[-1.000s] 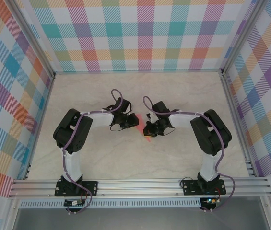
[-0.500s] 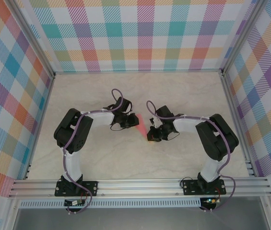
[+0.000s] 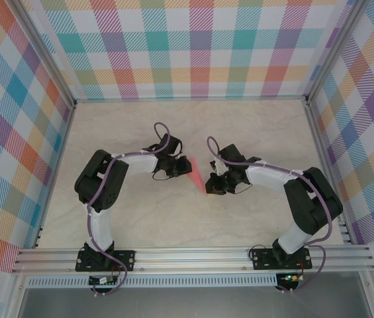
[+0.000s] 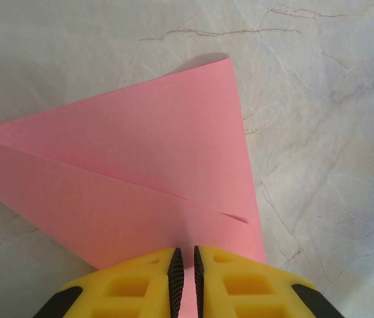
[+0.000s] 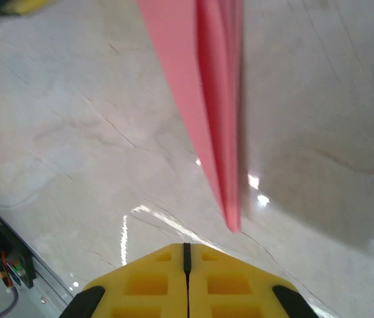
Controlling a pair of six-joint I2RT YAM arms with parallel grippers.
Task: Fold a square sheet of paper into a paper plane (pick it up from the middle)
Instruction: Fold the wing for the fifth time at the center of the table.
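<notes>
Nearest my side, the right gripper [image 5: 187, 246] is just beside the near tip of the slim salmon-pink paper plane [image 5: 203, 99]. Its yellow fingers are pressed fully together with nothing between them. I judge it is moving as a closed wedge, ready to press or run along a crease rather than to grab. From above, the right gripper [image 3: 214, 187] is on the right of that tip, close to it but not touching as far as I can see.

The paper plane [image 3: 196, 177] lies at the middle of the cream marble-patterned table [image 3: 259, 132], between the two grippers, running from near-right to far-left. In the right wrist view it is edge-on: a narrow stack of layers tapering to a blunt tip. I cannot tell whether that tip rests on the table or hangs just above it.

At the far-left end of the paper plane [image 4: 140, 165], the left gripper [image 4: 185, 252] has its yellow fingers mostly closed on the paper's edge. I read this as an anchor that holds the work steady for the other arm. From here the paper shows overlapping flaps with sharp diagonal creases, smooth and unmarked.

Beyond the paper plane stand the checked pastel walls [image 3: 200, 46].
</notes>
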